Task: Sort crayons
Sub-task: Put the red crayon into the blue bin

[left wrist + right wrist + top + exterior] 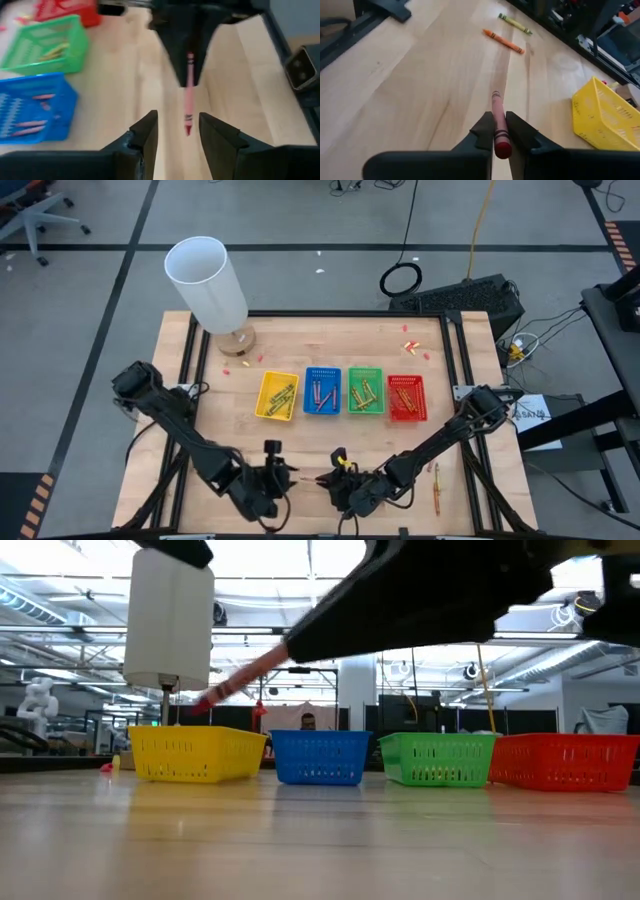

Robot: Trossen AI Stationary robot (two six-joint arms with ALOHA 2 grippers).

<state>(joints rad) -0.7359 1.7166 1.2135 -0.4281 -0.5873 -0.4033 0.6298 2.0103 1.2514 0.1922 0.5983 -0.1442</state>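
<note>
A red crayon was pinched by the right pincer above the table, while the left pincer was spread apart beside it.

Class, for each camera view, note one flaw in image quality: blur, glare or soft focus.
Low view: the dark arm and the pinkish wax crayon are smeared; ceiling lights glare white. Left wrist view: the blue plastic tray is soft. Right wrist view: the yellow plastic tray is slightly soft. High view: evenly lit.

Both arms low at the near edge, left tool spread, right tool pinched.
</note>
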